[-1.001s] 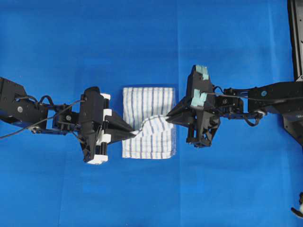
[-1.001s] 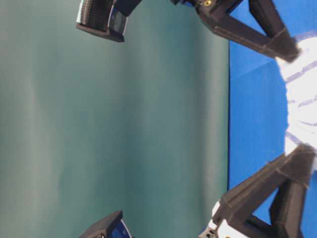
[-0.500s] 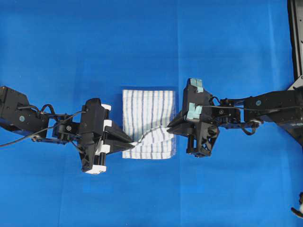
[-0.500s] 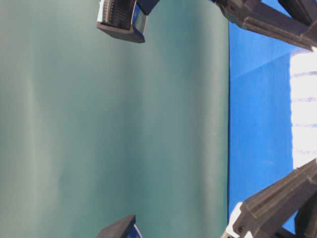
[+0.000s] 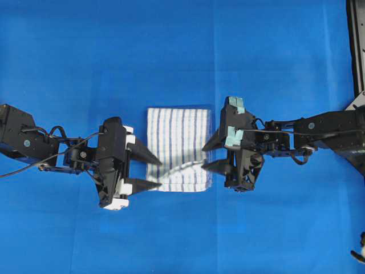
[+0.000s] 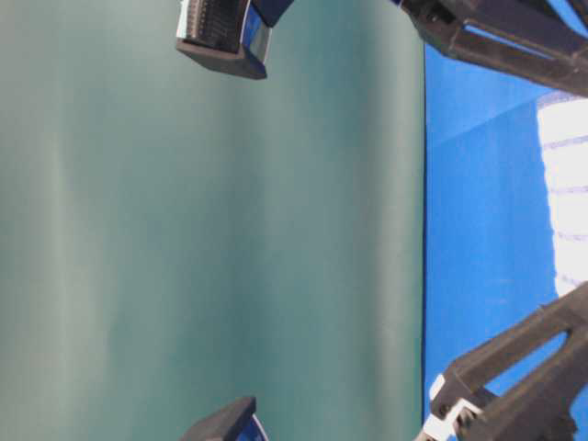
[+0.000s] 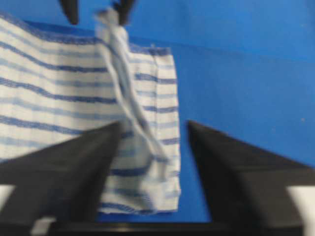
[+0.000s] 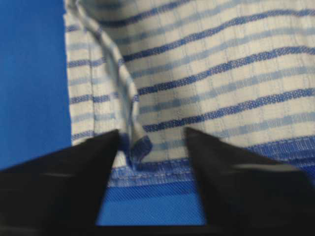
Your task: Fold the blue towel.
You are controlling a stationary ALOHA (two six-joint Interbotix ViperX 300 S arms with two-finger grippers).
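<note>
Towel first: the blue towel (image 5: pixel 179 149), white with dark and pale blue stripes, lies folded into a rectangle near the middle of the blue table covering (image 5: pixel 171 51). I read it as flat except for a loose raised ridge of cloth running across its lower part, from the left edge toward the right.

Largest item is the table covering, plain solid blue, which fills the overhead view. A dark frame (image 5: pixel 356 45) runs down its right edge.

My left gripper (image 5: pixel 160 173) sits at the towel's left edge with its jaws spread apart; nothing is pinched between them. In the left wrist view the twisted ridge lies in the gap between the two dark fingers (image 7: pixel 64 177), free of both.

My right gripper (image 5: pixel 204 157) sits at the towel's right edge, jaws likewise apart. The right wrist view shows a small curled corner of hem between its fingers (image 8: pixel 54 187); I cannot tell whether it touches them.
</note>
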